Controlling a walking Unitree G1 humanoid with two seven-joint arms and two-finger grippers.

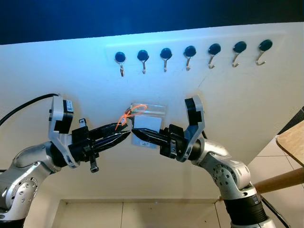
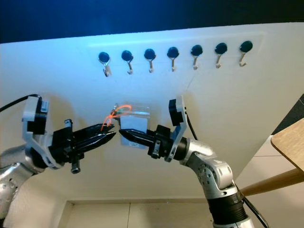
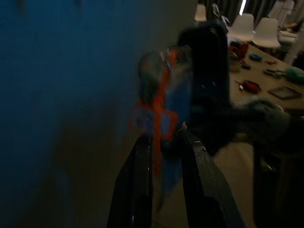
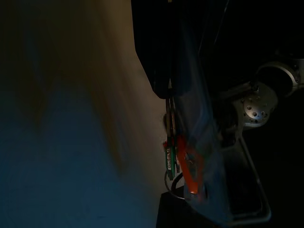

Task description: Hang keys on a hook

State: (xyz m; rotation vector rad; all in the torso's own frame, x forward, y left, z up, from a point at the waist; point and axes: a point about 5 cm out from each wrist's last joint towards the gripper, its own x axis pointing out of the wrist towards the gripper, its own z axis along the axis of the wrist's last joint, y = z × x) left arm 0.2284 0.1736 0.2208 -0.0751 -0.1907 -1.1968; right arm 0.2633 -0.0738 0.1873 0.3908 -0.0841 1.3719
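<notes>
A clear plastic key pouch [image 1: 148, 121] with an orange cord loop [image 1: 131, 112] hangs in front of the white wall, held by my right gripper. My left gripper [image 1: 126, 133] comes in from the left, its fingers open around the orange cord [image 3: 159, 118]. From the right, my right gripper [image 1: 136, 134] is shut on the pouch's lower edge, tip to tip with the left one. Keys with a green tag [image 4: 169, 157] hang beside the pouch [image 4: 197, 118]. Above, a row of several black-capped metal hooks [image 1: 166, 56] lines the wall, the closest hook [image 1: 143, 59] well above the pouch.
The corner of a wooden table [image 1: 292, 140] and a wooden pole [image 1: 281, 180] stand at the right. Tiled floor [image 1: 142, 213] lies below the wall. A black cable [image 1: 23, 107] arcs from my left arm. Behind, a table with small things [image 3: 266, 76] and white chairs [image 3: 247, 28].
</notes>
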